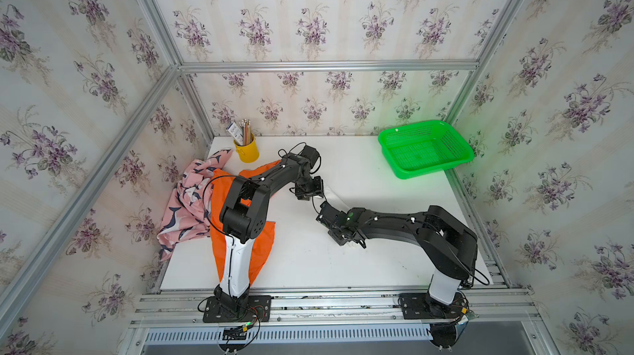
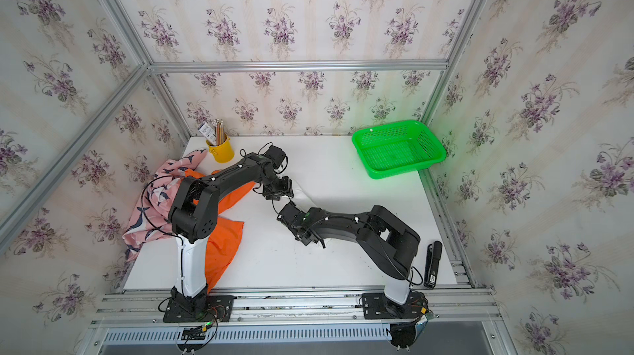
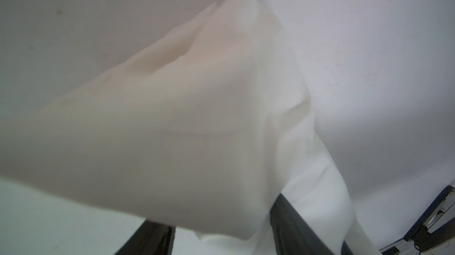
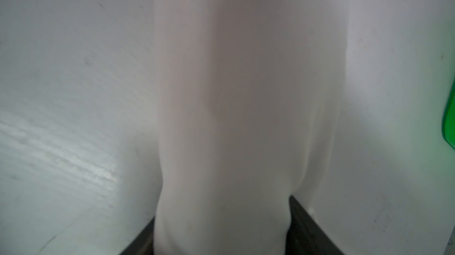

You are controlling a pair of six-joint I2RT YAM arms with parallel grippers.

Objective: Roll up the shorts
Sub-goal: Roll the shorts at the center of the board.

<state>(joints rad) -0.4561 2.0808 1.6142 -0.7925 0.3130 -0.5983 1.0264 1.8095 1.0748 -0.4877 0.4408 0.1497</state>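
white shorts (image 1: 331, 195): mid counter (image 1: 343, 260), btwn the two arms' ends
L fingers (image 3: 288, 224): cloth draped over; clamped or not, can't tell
R fingers (image 4: 307, 229): either side of cloth; grip unclear
orange shorts (image 1: 264, 240): under L arm
whale shorts (image 1: 187, 205): counter's left edge, touching orange

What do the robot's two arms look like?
Both arms match: the left arm and right arm have chunky black joints and links above a white lower segment, thin black cables looping outside, and black fingers. A green light glows on the right wrist.
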